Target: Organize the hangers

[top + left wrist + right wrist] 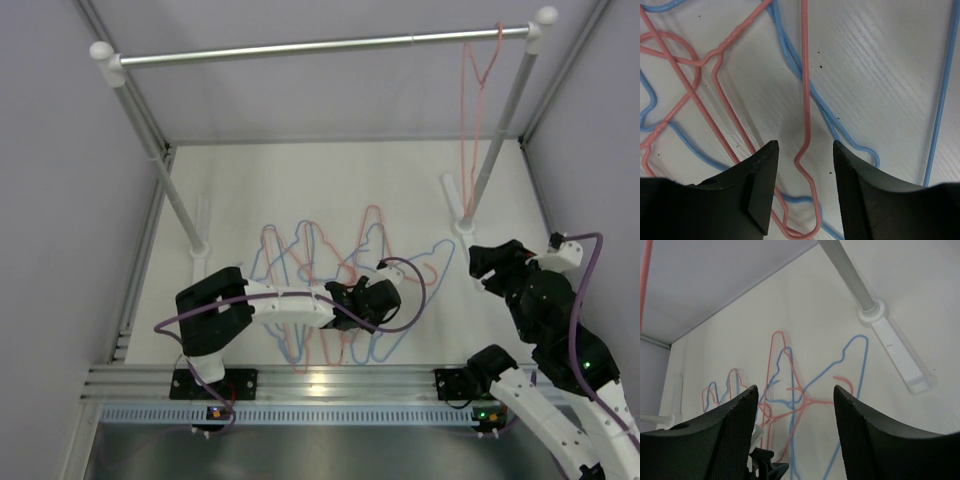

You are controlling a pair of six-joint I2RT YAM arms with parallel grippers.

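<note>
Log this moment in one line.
left gripper: open, astride flat pink hanger | right gripper: open, empty | rail: hung pink hanger | table: hanger pile

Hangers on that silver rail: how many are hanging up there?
1. A pink hanger hangs near the right end of the rail. The other hangers lie tangled on the table; no part of the rail is hidden.
</note>
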